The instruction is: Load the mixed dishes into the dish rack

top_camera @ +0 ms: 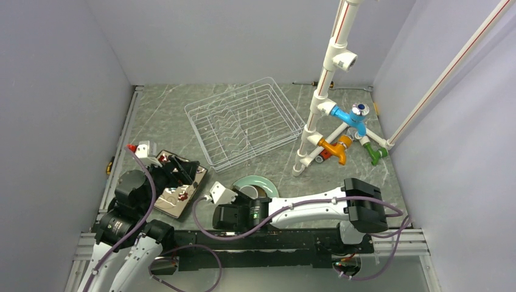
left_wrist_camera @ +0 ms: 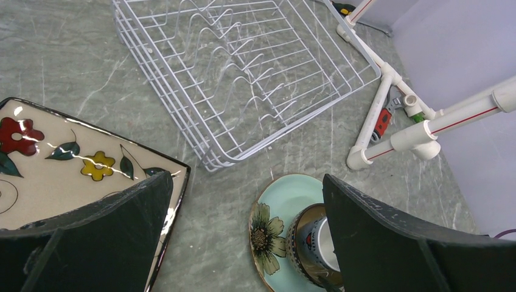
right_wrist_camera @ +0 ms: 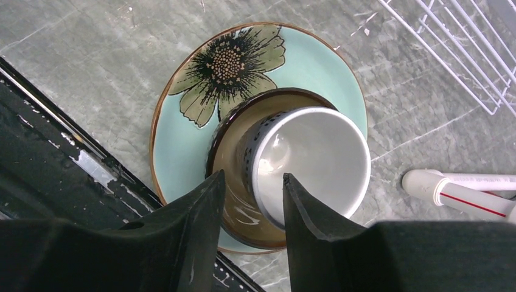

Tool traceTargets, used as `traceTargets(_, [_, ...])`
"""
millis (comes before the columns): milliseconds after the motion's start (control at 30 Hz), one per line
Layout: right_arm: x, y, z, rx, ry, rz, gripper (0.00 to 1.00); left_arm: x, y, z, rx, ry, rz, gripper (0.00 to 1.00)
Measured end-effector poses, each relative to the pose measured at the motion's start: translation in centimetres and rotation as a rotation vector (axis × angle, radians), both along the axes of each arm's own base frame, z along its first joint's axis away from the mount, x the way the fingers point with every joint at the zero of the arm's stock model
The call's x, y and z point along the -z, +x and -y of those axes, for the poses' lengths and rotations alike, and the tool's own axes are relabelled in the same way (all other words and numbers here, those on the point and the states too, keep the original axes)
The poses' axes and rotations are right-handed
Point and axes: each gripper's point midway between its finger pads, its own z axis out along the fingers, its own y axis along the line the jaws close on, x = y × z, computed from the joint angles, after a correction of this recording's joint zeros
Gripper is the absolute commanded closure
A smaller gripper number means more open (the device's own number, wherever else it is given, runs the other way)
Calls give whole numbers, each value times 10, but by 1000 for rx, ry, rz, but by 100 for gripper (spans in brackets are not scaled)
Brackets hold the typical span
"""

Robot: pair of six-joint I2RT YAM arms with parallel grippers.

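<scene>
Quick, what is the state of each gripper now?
Left gripper: open, holding nothing.
Right gripper: fingers astride the wall of the small grey mug; whether it grips cannot be told.

Counter (left_wrist_camera: 61, 61): grey stone-look surface with pale veins, smooth, low sheen. Dish rack (left_wrist_camera: 243, 79): white coated wire. Pale green round plate (right_wrist_camera: 176, 152), brown bowl (right_wrist_camera: 231, 140) and cream floral square plate (left_wrist_camera: 61, 176): glazed ceramic, glossy, showing reflections. Small grey mug (right_wrist_camera: 316, 158): glossy white interior. Right hand (right_wrist_camera: 252, 176) and left hand (left_wrist_camera: 246, 176): matt black plastic, scuffed. Pipe stand (left_wrist_camera: 420, 137): smooth white plastic.
</scene>
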Motion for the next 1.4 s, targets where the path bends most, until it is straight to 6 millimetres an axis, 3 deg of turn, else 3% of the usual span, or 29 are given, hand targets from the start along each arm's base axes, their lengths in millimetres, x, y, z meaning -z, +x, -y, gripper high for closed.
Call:
traceTargets(433, [23, 0, 0, -12, -66, -3, 74, 1, 0, 0, 0, 1, -3, 1])
traceTargets(867, [16, -3, -2, -24, -43, -19, 96, 1, 0, 2, 7, -1, -7, 1])
traceTargets(1000, [-10, -3, -3, -25, 36, -15, 100, 2, 0, 3, 12, 0, -13, 1])
traceTargets(1167, [-66, -4, -7, -23, 252, -27, 100, 3, -1, 7, 37, -4, -20, 1])
traceTargets(1267, [-104, -7, -6, -20, 496, -117, 100, 0, -2, 14, 77, -16, -6, 1])
traceTargets(1400, [-143, -1, 11, 23, 831, -255, 100, -8, -5, 33, 189, -46, 51, 1])
